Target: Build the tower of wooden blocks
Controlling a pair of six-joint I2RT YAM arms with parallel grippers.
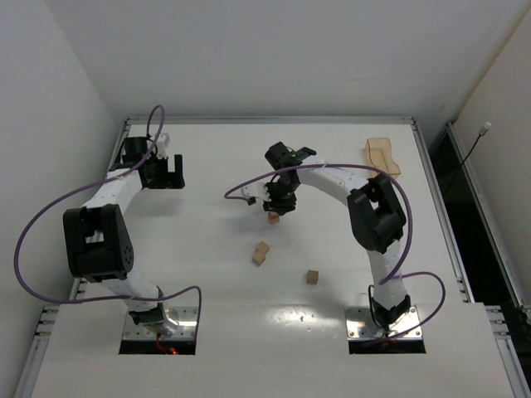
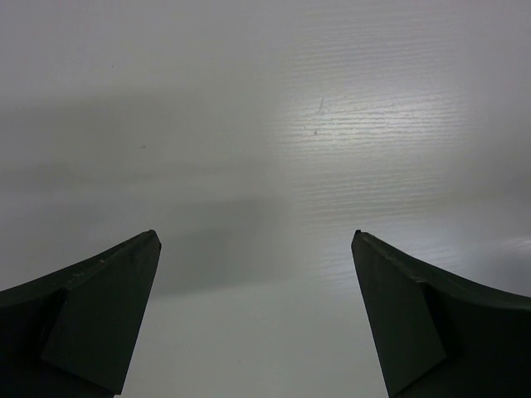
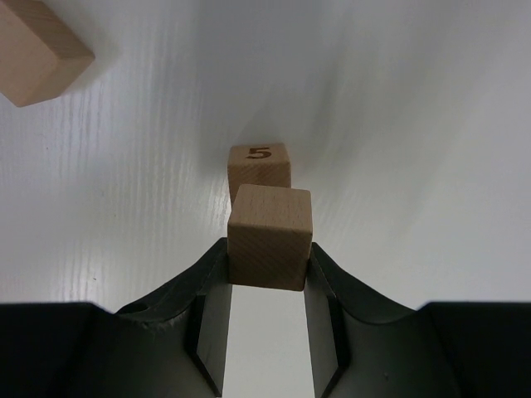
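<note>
Pinched between the dark fingers of the right gripper [image 3: 267,269] was a plain wooden cube [image 3: 270,236], gripped by its two side faces. Just beyond it, at 12 o'clock in the wrist view, a second cube [image 3: 259,168] marked "5" stood on the table [image 3: 415,124]. To do this step well, I judged, the held piece should be brought squarely over the numbered one with edges parallel, lowered until the faces met, and only then released slowly, because such light pieces slide easily. A third block [image 3: 37,50] lay at 10 o'clock, and from above one more cube [image 1: 313,276] lay well apart at 5 o'clock of the gripper. The right arm [image 1: 377,215] rose from its base in a wide arch, elbow outward, wrist turned down near the table's middle. The left gripper [image 1: 163,172] hung at 10 o'clock of the table, its jaws spread wide with nothing between.
</note>
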